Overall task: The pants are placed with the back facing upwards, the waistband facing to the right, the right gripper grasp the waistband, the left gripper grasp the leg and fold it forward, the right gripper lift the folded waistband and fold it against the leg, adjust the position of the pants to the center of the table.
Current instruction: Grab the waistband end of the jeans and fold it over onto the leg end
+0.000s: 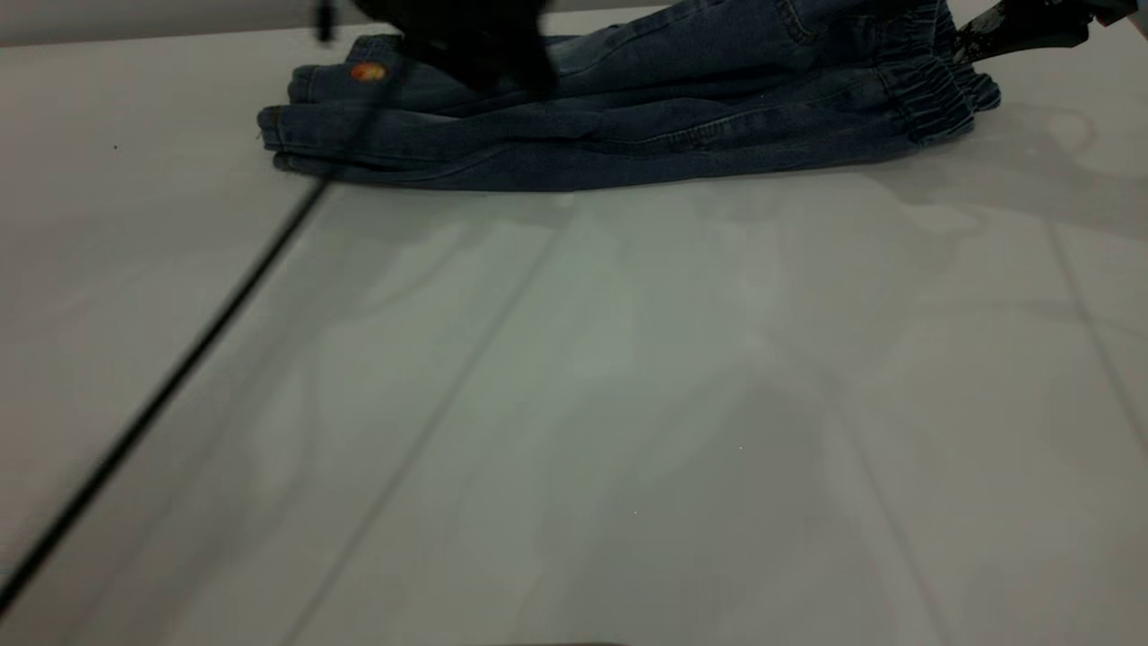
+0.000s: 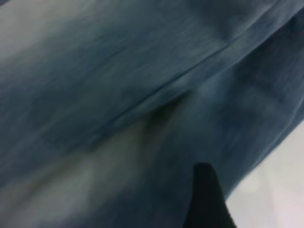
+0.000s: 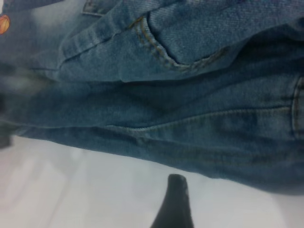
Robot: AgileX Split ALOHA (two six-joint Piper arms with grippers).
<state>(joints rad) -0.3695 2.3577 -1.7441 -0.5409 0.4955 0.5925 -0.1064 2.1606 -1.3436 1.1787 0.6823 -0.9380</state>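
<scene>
The pants lie at the far side of the table, doubled lengthwise with one leg on the other. Their gathered waistband points right and the hems point left. The leg with the orange ball print lies on top at the left end. My right gripper, a dark blur, hangs low over the middle of the pants, where a back pocket and side seam show close in its wrist view. My left gripper is at the waistband's far right end. Denim fills its wrist view.
A black braided cable runs slantwise across the left of the table from the front edge up to the pants' hems. Bare table stretches from the pants to the near edge.
</scene>
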